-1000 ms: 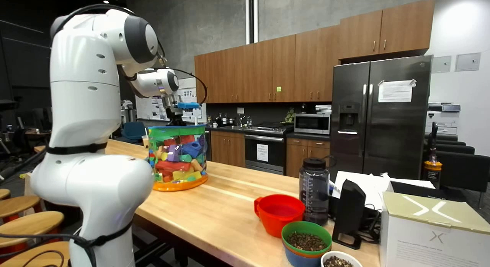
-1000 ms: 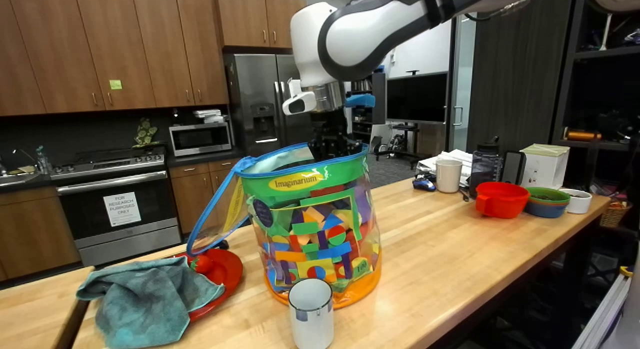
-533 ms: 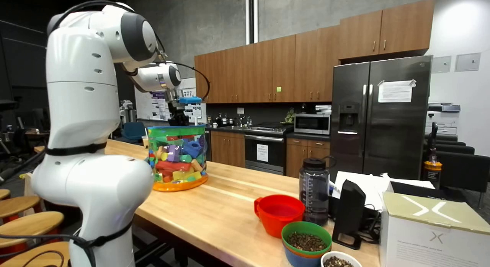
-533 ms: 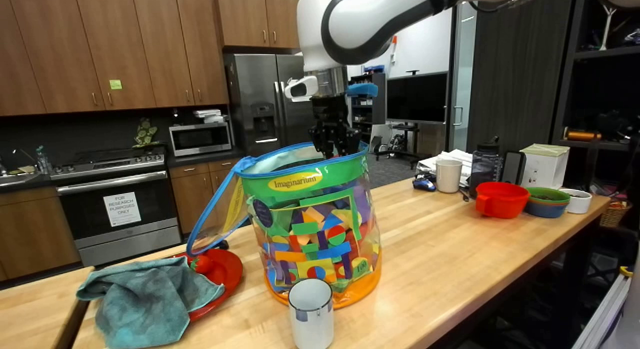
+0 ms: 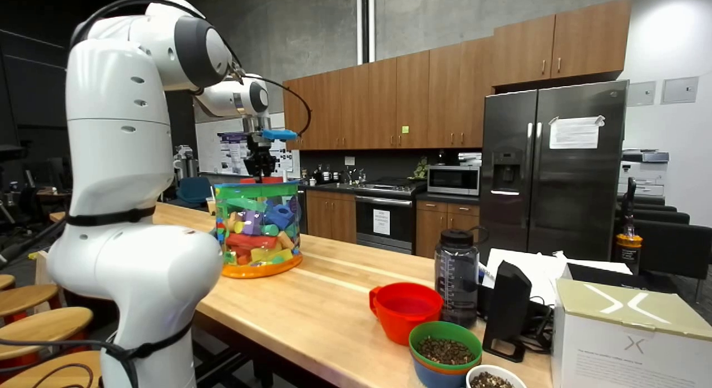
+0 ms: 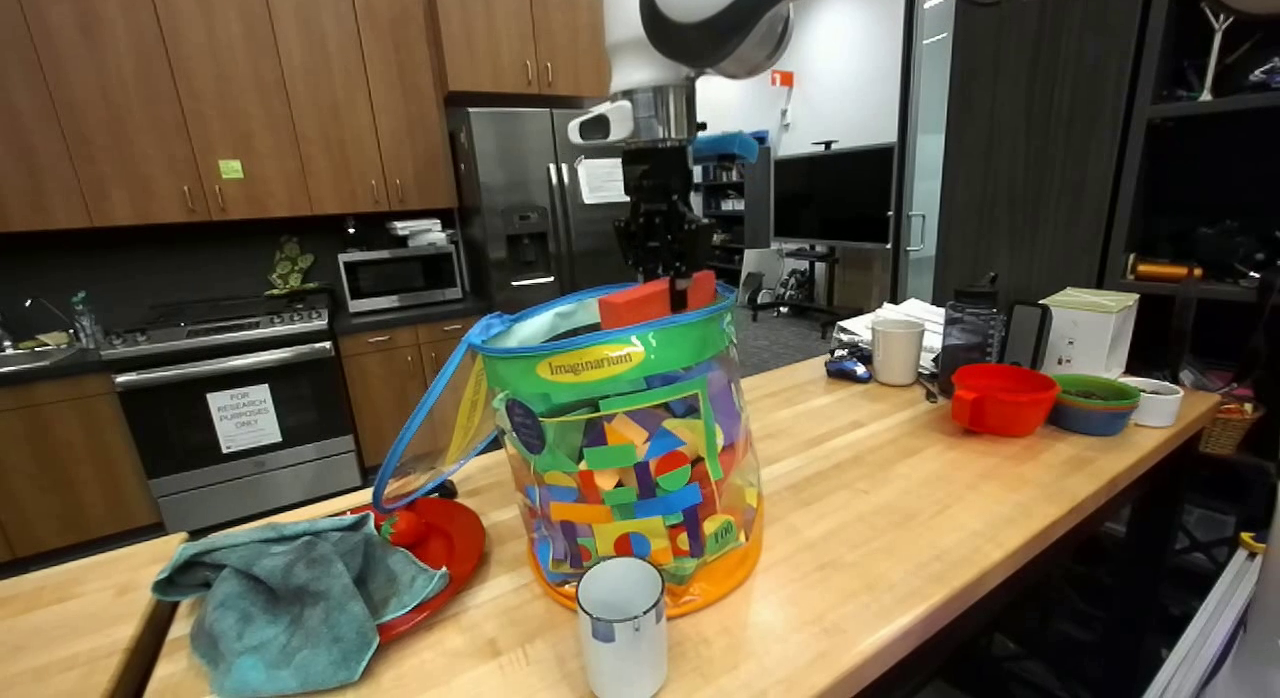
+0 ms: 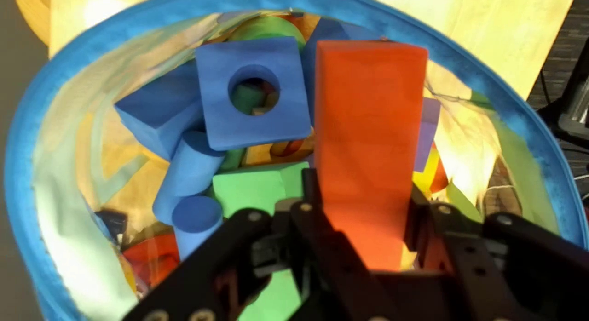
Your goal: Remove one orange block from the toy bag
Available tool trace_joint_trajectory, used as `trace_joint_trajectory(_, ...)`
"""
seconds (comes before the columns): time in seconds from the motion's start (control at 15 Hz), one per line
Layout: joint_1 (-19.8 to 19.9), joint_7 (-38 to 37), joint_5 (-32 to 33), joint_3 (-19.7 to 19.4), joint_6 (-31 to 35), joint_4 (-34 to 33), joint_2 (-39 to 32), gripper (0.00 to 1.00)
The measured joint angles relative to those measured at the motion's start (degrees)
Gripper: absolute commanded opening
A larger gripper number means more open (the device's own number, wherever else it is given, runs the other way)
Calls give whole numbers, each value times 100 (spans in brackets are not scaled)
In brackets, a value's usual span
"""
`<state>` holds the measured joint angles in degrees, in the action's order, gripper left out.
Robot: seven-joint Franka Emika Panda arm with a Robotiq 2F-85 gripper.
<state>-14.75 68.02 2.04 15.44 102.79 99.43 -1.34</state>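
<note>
– what has the hand (image 7: 363, 194) got?
– it's clamped on the orange block (image 7: 370, 123), pressing it from both sides.
– and where is that block?
– at the open top of the toy bag (image 6: 690, 350), partly showing above it in both exterior views. the bag stands on the table (image 6: 850, 498).

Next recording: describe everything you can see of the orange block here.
The orange block is a plain orange-red rectangular bar, longer than wide, with straight edges and smooth faces; it looks like foam or plastic. The gripper is shut on it, gripping both long sides nearer one end. It lies roughly level at the mouth of the toy bag, above the other blocks, its top showing over the blue rim in both exterior views. Whether it brushes the rim is unclear.
</note>
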Motion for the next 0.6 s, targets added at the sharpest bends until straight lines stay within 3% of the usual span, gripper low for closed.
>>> trace_joint_trajectory(0.6, 122, -158, 87, -164, -90, -644, -9, 16)
